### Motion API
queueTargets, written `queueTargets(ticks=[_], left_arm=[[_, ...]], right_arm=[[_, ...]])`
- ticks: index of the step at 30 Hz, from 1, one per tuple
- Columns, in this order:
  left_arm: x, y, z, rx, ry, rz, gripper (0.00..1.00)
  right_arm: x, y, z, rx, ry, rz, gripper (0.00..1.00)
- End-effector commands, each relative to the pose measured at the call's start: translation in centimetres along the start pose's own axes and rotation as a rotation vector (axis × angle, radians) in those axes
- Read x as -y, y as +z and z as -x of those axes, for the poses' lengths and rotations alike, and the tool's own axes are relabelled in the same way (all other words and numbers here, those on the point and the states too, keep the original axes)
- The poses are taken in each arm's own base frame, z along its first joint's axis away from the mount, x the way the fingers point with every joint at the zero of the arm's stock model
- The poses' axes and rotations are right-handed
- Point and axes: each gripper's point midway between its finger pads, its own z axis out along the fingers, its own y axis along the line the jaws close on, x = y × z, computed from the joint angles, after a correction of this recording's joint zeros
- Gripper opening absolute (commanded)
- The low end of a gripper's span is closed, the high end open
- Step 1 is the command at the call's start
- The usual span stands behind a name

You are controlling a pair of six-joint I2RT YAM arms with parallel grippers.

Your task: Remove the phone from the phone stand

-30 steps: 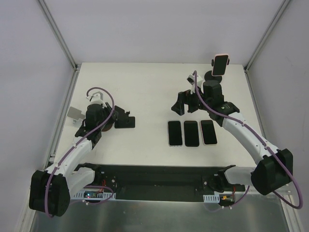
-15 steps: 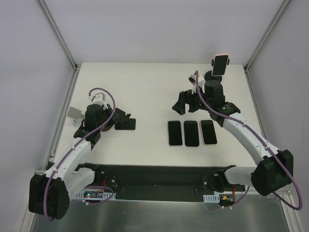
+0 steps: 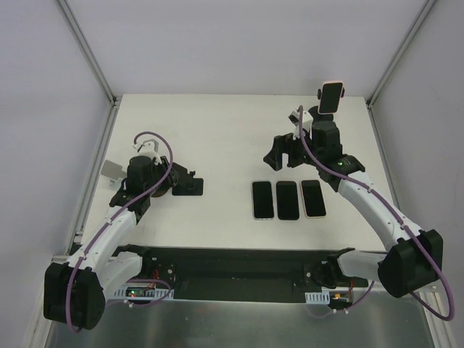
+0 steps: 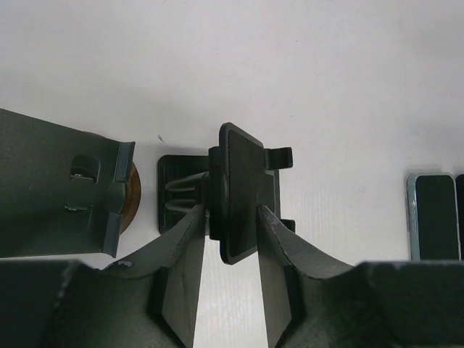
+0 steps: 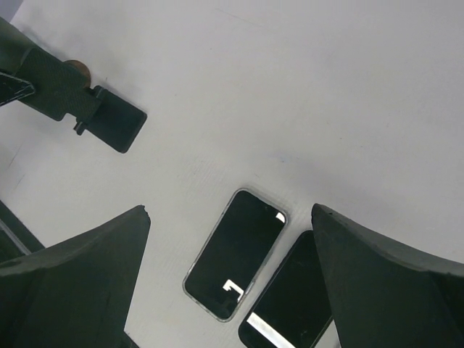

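Note:
A pink-cased phone stands upright in a black stand at the table's back right. My right gripper is open and empty, in front and to the left of it, above three phones lying flat. The right wrist view shows two of these phones below the spread jaws. My left gripper is at the left, opening around the cradle plate of an empty black phone stand, one finger on each side of it.
A grey stand sits by the left edge. A brown disc shows in the left wrist view. The table's side rails run close to both arms.
My right gripper has shifted a little to the right and back, toward the pink phone. My left gripper has stayed at the empty black stand with only a slight shift.

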Motion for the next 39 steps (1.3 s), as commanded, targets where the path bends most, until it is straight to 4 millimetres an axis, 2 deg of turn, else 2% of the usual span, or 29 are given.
queueTargets(ticks=[1, 3, 6, 8, 11, 12, 13, 14, 15, 16, 17, 19, 20, 22, 23, 24, 28, 29, 32, 33, 34, 36, 37, 39], left_arm=[[1.2, -1.1, 2.9, 0.069, 0.027, -0.039, 0.36], [1.5, -1.5, 3.4, 0.089, 0.036, -0.047, 0.44], [1.7, -2.6, 4.0, 0.099, 0.048, -0.046, 0.57], [2.1, -3.4, 5.2, 0.131, 0.058, -0.05, 0.65], [2.8, -5.5, 7.1, 0.202, 0.09, -0.058, 0.82], [2.8, -6.0, 7.5, 0.215, 0.114, -0.057, 0.9], [2.8, -6.5, 7.8, 0.225, 0.121, -0.054, 0.93], [3.0, -7.2, 8.3, 0.249, 0.131, -0.057, 0.95], [2.9, -7.6, 8.4, 0.26, 0.147, -0.054, 0.99], [2.9, -7.8, 8.4, 0.266, 0.158, -0.059, 0.99], [3.0, -8.4, 8.6, 0.288, 0.168, -0.066, 0.99], [2.7, -8.5, 8.0, 0.29, 0.199, -0.065, 0.99], [2.6, -8.8, 8.0, 0.305, 0.209, -0.066, 0.99], [2.0, -8.5, 6.9, 0.293, 0.234, -0.056, 0.99], [1.9, -8.7, 6.7, 0.302, 0.242, -0.056, 0.99], [1.6, -8.6, 6.4, 0.299, 0.247, -0.049, 0.99], [0.8, -7.9, 4.4, 0.267, 0.235, -0.045, 0.99], [0.7, -7.9, 4.1, 0.263, 0.23, -0.048, 0.99], [1.0, -7.6, 3.6, 0.244, 0.21, -0.066, 0.99], [1.1, -7.7, 3.6, 0.243, 0.203, -0.069, 0.99], [1.2, -7.7, 3.8, 0.243, 0.2, -0.072, 0.99], [1.3, -7.7, 3.9, 0.236, 0.197, -0.071, 0.99], [1.4, -7.8, 4.2, 0.24, 0.197, -0.073, 0.99], [1.4, -7.7, 4.3, 0.229, 0.197, -0.066, 0.99]], right_arm=[[1.5, -1.8, 2.6, 0.083, -0.063, -0.095, 0.96], [2.4, -2.5, 3.6, 0.101, -0.09, -0.145, 0.96], [4.8, -4.0, 5.0, 0.111, -0.113, -0.279, 0.96], [7.8, -5.4, 5.8, 0.125, -0.106, -0.439, 0.96], [11.6, -7.9, 7.5, 0.161, -0.089, -0.659, 0.96], [12.8, -8.1, 7.7, 0.152, -0.087, -0.704, 0.96], [13.8, -9.0, 8.7, 0.169, -0.084, -0.765, 0.96], [15.1, -9.5, 8.9, 0.163, -0.078, -0.806, 0.96], [16.2, -8.9, 8.7, 0.137, -0.071, -0.825, 0.96], [16.8, -9.1, 9.7, 0.156, -0.065, -0.833, 0.96], [18.1, -9.4, 9.9, 0.155, -0.049, -0.855, 0.96], [19.7, -7.9, 10.2, 0.151, -0.03, -0.833, 0.96], [20.9, -8.3, 11.0, 0.174, -0.018, -0.84, 0.96], [22.1, -6.6, 11.8, 0.197, -0.018, -0.784, 0.96], [23.1, -6.9, 12.7, 0.222, -0.015, -0.774, 0.96], [23.9, -5.9, 13.0, 0.233, -0.019, -0.751, 0.96], [25.0, -3.7, 15.3, 0.273, -0.088, -0.665, 0.96], [26.1, -3.8, 15.5, 0.273, -0.113, -0.674, 0.96], [27.6, -2.7, 17.1, 0.312, -0.14, -0.657, 0.96], [28.4, -1.8, 17.0, 0.307, -0.14, -0.652, 0.96], [28.5, -1.7, 18.1, 0.33, -0.152, -0.646, 0.96], [29.8, -0.6, 18.0, 0.323, -0.153, -0.648, 0.96], [29.9, -0.8, 19.3, 0.348, -0.167, -0.65, 0.96], [30.9, 0.4, 19.2, 0.334, -0.172, -0.643, 0.96]])
